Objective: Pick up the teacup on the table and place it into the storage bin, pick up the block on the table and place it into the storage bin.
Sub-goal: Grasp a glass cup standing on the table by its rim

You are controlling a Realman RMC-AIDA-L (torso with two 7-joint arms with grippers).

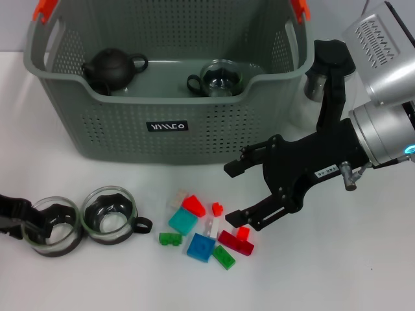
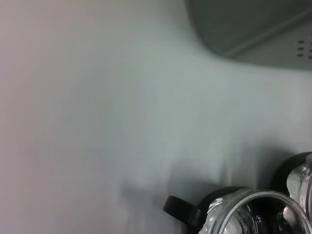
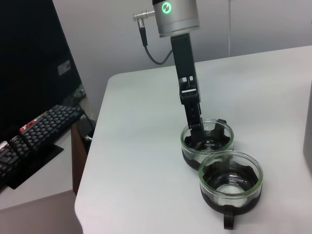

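Storage bin [image 1: 117, 129] holds a dark teapot [image 1: 111, 67] and one glass teacup [image 1: 219, 78]. Two teacups on the table — left gripper [image 1: 31, 220] closing on the far-left one's [image 1: 53, 225] rim. Right gripper [image 1: 241, 192] spread wide above the blocks [image 1: 206, 232], holding nothing.

Bright even light from above gives soft shadows under my right gripper [image 1: 241, 192], while my left wrist view is clear, the teacup [image 2: 253, 214] sharp.

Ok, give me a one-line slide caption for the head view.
Right hand open above the blocks; left hand at a glass teacup before the storage bin.
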